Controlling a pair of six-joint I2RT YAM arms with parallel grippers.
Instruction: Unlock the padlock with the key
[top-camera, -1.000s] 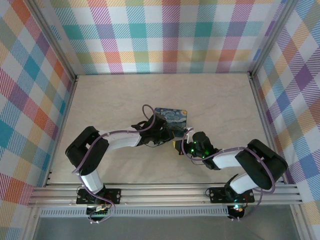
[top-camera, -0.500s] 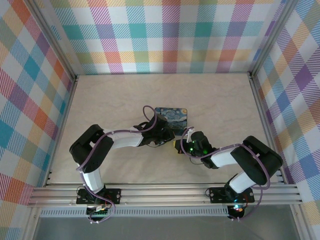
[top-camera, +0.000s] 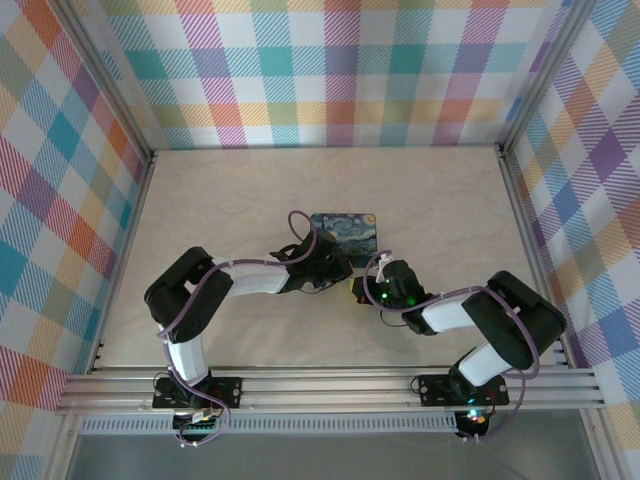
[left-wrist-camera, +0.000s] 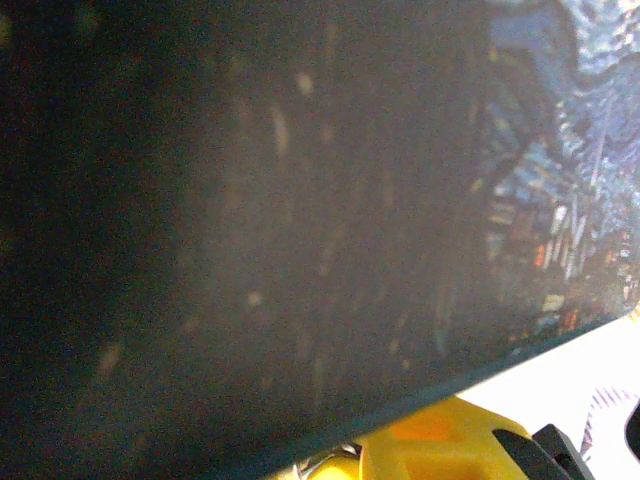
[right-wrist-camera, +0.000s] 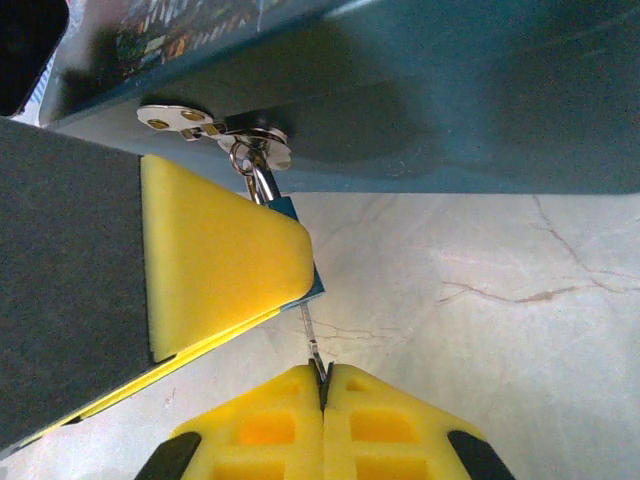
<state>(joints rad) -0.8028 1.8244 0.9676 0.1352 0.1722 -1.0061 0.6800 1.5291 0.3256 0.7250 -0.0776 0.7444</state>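
The padlock is a tiny blue body whose silver shackle hangs from the hasp of the starry-night box. A yellow finger of my left gripper lies flat over the lock body and hides most of it, clamping it. My right gripper is shut on the key. The key's thin shaft runs up from the fingertips to the underside of the lock. In the left wrist view the box's dark side is very close, with a yellow finger at the bottom edge.
The box sits mid-table on the pale marbled tabletop, and both wrists crowd its near edge. Plaid walls and aluminium posts close in the back and sides. A metal rail runs along the front.
The left arm's elbow has drifted a little right and the right forearm has shifted slightly. Both grippers stay at the box's near edge with the same grips.
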